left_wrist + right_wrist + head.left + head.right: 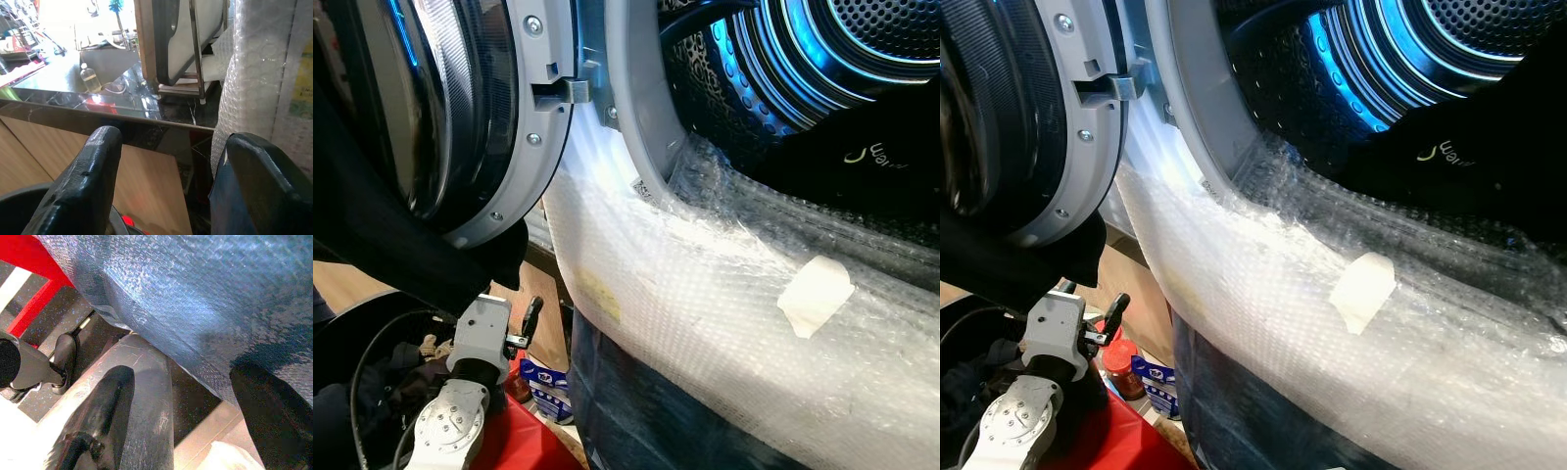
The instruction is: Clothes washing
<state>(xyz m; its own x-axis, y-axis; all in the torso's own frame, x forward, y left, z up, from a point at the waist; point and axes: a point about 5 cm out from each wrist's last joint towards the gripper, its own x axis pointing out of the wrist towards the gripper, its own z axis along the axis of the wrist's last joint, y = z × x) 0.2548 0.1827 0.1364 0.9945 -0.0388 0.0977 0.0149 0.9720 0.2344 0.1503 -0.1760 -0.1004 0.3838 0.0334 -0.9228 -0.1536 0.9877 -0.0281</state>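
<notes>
The washing machine's drum [803, 59] stands open and glows blue. A black garment [862, 166] with white lettering lies inside it at the right. The round door [460, 108] is swung open to the left. A dark cloth [401, 245] hangs below the door's rim. My left gripper [509, 299] points forward just under that rim, beside the cloth. In the left wrist view it is open [171, 142] with nothing between its fingers. My right gripper [181, 377] is open too, close under the blue-grey wrapped front of the machine [195, 293].
Bubble wrap [705, 294] with a patch of tape [815, 294] covers the machine's front below the opening. A black basket rim [352, 323], a red surface [524, 431], a red-lidded jar [1121, 367] and a blue-and-white pack [543, 382] crowd the lower left. A dark countertop [98, 107] lies ahead of the left gripper.
</notes>
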